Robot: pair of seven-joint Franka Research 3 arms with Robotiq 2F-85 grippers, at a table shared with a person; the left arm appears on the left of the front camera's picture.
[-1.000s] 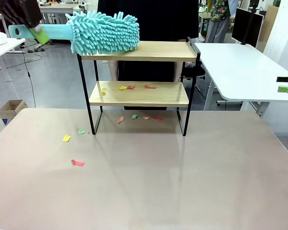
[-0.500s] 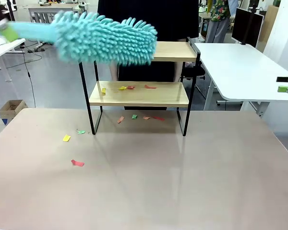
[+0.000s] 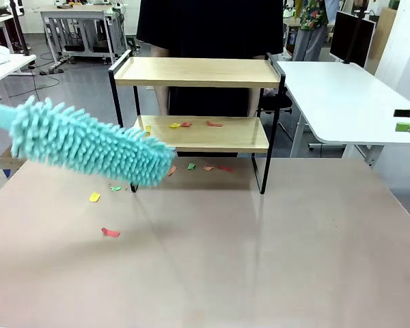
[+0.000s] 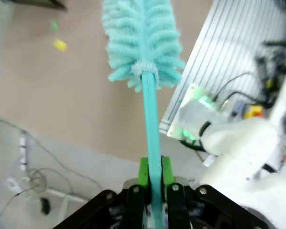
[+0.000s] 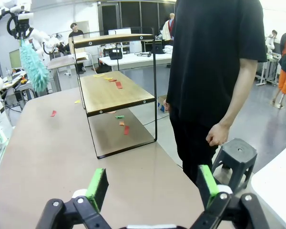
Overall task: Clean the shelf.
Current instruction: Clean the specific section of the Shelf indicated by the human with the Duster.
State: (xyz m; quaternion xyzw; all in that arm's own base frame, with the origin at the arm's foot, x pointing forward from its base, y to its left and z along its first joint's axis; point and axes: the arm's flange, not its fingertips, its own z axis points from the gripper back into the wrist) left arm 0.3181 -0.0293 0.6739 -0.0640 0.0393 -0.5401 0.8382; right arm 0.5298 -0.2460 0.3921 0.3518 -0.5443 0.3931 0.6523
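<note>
The shelf (image 3: 198, 72) stands at the table's far middle, its top board bare. Coloured paper scraps (image 3: 184, 124) lie on its lower board (image 3: 219, 140). A teal fluffy duster (image 3: 89, 147) slants low over the table just left of the shelf, its tip near the lower board's left end. My left gripper (image 4: 152, 169) is shut on the duster's handle (image 4: 150, 119). My right gripper (image 5: 152, 191) is open and holds nothing, well to the right of the shelf (image 5: 117, 93); it also appears as the right gripper (image 3: 406, 121) at the picture's right edge.
More scraps (image 3: 109, 232) lie on the table left of the shelf and under it (image 3: 205, 167). A person in black (image 3: 212, 27) stands behind the shelf. A white side table (image 3: 342, 102) is at the right, a stool (image 5: 238, 152) beside the person.
The duster has swung down from the top board to table height at the left of the shelf. My left gripper has left the front view. The right arm stays still.
</note>
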